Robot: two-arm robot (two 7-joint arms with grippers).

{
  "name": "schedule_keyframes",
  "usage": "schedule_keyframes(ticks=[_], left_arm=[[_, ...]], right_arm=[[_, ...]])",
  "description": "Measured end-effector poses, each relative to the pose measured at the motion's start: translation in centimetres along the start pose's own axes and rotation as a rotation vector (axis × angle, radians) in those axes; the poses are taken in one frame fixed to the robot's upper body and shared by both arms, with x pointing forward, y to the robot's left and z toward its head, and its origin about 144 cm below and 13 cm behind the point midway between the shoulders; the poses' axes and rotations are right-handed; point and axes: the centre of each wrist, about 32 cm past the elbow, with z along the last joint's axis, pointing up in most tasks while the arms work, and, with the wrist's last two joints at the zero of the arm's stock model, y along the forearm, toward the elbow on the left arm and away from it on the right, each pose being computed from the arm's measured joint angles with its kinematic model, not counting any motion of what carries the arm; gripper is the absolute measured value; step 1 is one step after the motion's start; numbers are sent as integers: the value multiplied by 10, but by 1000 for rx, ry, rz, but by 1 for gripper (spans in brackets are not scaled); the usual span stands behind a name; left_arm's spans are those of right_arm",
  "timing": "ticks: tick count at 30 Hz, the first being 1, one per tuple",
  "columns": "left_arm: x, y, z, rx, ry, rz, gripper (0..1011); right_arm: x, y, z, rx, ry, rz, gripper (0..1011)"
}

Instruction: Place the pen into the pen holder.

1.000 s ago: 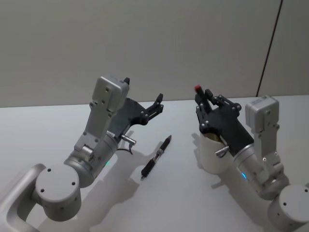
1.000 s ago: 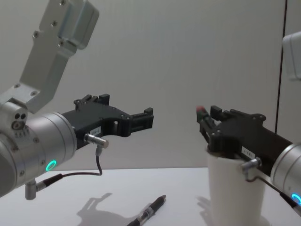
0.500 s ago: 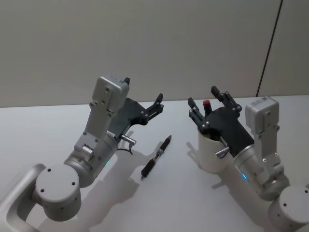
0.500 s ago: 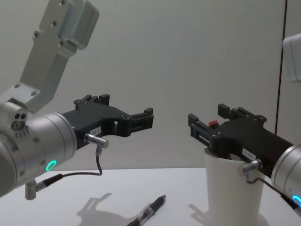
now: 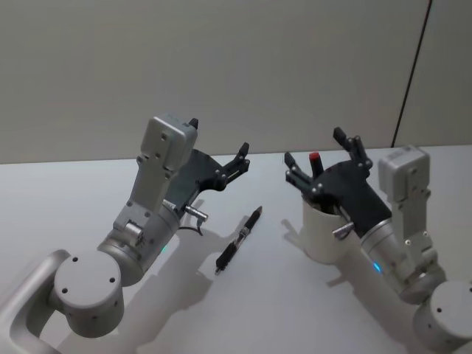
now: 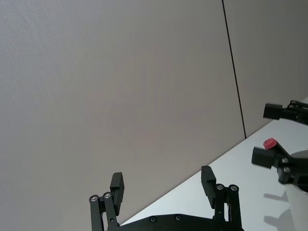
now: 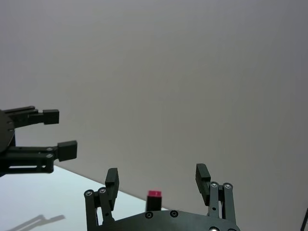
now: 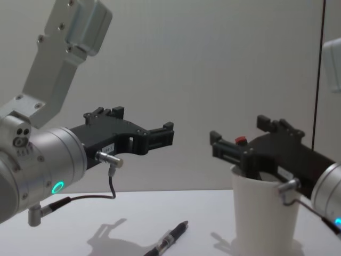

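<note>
Pen holder (image 5: 323, 237): tapered white paper cup, upright on the matte white table (image 5: 74, 192), right of centre. A red-tipped pen (image 5: 315, 158) stands inside it, tip above the rim. Right gripper (image 7: 157, 173): jaws spread wide either side of that tip, clear of it. A slim black pen (image 5: 238, 240) lies on open tabletop between the arms. Left gripper (image 6: 162, 179): jaws open, empty, raised. Gripper label (image 8: 108, 148) unreadable

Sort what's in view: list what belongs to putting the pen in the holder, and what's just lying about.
Job in hand:
- pen holder, a white paper cup
- red-capped pen, standing in it
- right gripper, open above the cup

Lying about:
- black pen, flat on the table, untouched
- left gripper, open, idle above the table
</note>
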Motion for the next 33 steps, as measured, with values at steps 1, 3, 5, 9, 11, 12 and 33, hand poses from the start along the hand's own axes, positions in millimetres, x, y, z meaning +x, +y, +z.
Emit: schedule_keyframes(ticks=[1, 3, 5, 9, 11, 12, 33], left_arm=[[0, 0, 0, 0, 0, 0, 1000], [0, 0, 0, 0, 0, 0, 1000], [0, 0, 0, 0, 0, 0, 1000], [0, 0, 0, 0, 0, 0, 1000], [0, 0, 0, 0, 0, 0, 1000], [0, 0, 0, 0, 0, 0, 1000], [0, 0, 0, 0, 0, 0, 1000]], right_arm=[[2, 0, 1, 3, -1, -3, 1001], [9, 1, 5, 10, -2, -9, 1001], [14, 1, 8, 15, -3, -14, 1001], [37, 1, 18, 29, -7, -44, 1001], [45, 1, 20, 32, -11, -54, 1001], [55, 0, 24, 35, -12, -69, 1001], [139, -3, 49, 45, -20, -192, 1001]])
